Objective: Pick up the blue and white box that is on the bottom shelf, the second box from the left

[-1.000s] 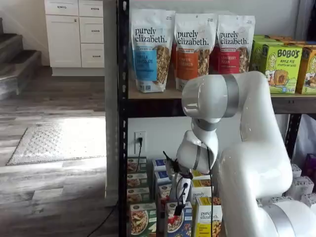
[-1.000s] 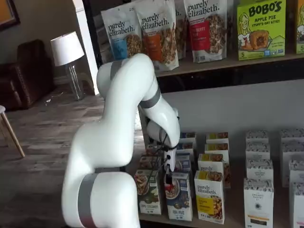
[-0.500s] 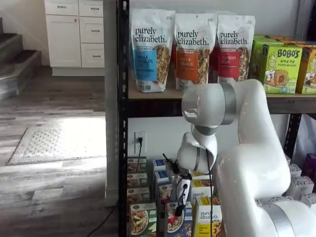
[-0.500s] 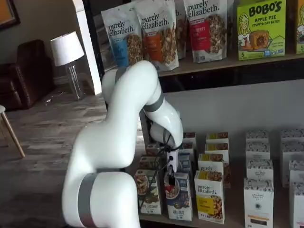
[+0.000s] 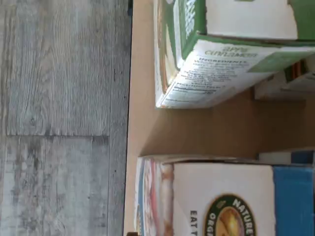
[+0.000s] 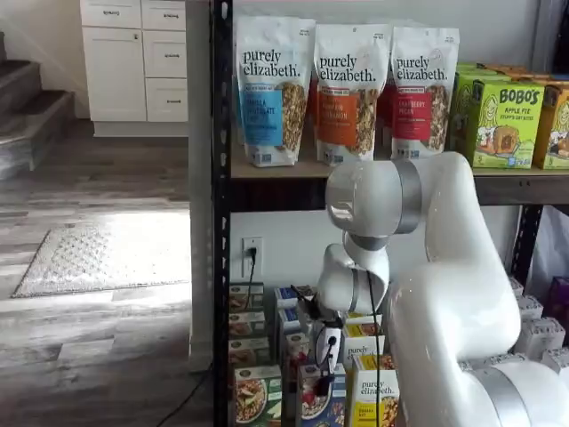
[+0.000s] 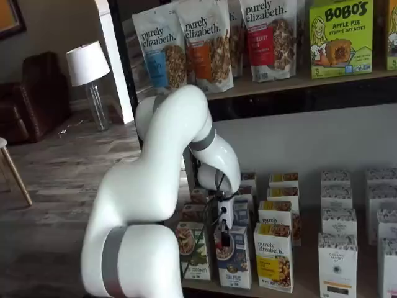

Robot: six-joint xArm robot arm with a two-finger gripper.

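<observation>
The blue and white box (image 7: 233,261) stands at the front of the bottom shelf (image 5: 147,128), between a green carton (image 7: 192,251) and a yellow carton (image 7: 273,256). It also shows in a shelf view (image 6: 320,402), and in the wrist view (image 5: 221,196) as a white top with a blue side. My gripper (image 7: 221,233) hangs at the top front edge of this box, with its black fingers (image 6: 325,372) pointing down. The fingers show side-on, so no gap can be made out, and I cannot tell whether they touch the box.
More small cartons stand in rows behind the front ones. White boxes (image 7: 338,264) fill the right of the shelf. Tall granola bags (image 6: 271,89) and green Bobo's boxes (image 6: 502,120) stand on the tier above. The black rack post (image 6: 220,267) is at the left. The green carton (image 5: 221,54) lies close by in the wrist view.
The arm's elbow has sunk and swung toward the shelf. The gripper has dropped a little onto the top of the front blue and white box.
</observation>
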